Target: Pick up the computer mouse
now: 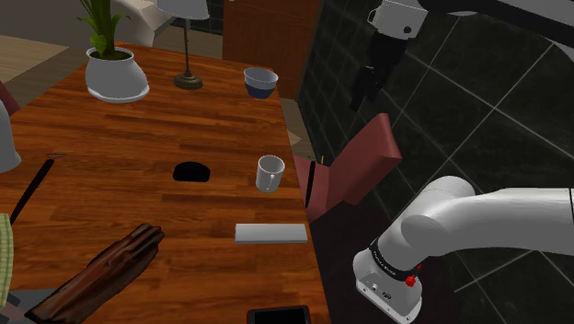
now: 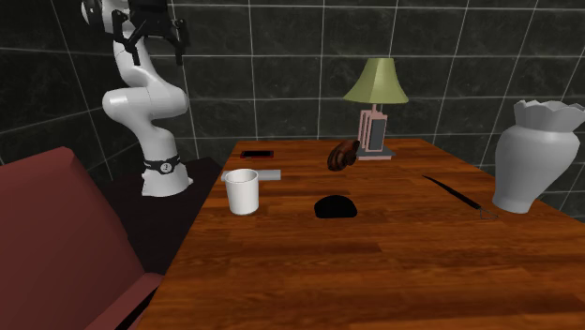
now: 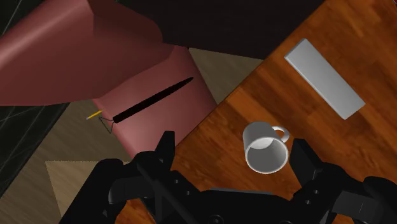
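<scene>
Your one mug (image 3: 265,147) is empty; you look right down into it. The one bowl (image 1: 260,81) looks empty too. The one pot (image 1: 117,78) holds a green plant (image 1: 101,28). You cannot see into the one vase (image 2: 536,155).

Your one mouse (image 1: 191,171) is black. It lies on the table (image 1: 110,147) near the mug, not touching it, on the shoulder view's left of it.

Your gripper (image 3: 233,142) hangs high over the table's edge by the red chair (image 1: 368,152). Its fingers are spread apart and hold nothing. It is well apart from the mouse.
</scene>
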{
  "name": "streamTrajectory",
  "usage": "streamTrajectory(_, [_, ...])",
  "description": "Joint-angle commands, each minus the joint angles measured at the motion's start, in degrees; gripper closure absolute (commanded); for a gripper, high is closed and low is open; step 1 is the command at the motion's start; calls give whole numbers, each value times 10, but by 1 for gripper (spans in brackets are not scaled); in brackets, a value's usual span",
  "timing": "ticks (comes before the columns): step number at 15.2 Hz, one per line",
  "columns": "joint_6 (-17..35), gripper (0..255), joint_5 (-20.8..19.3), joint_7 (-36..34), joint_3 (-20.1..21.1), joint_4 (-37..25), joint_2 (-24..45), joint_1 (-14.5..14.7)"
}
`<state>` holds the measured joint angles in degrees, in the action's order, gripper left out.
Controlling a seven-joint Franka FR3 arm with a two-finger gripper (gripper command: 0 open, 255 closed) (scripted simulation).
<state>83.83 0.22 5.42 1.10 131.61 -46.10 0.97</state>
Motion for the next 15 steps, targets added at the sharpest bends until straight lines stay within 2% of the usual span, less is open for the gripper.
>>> streamTrajectory(1, [0,0,0,0,0,0,0,0])
streamTrajectory(8, [132,0,18,13,23,34,87,26])
streamTrajectory(15, [255,0,29,27,48,32,200,50])
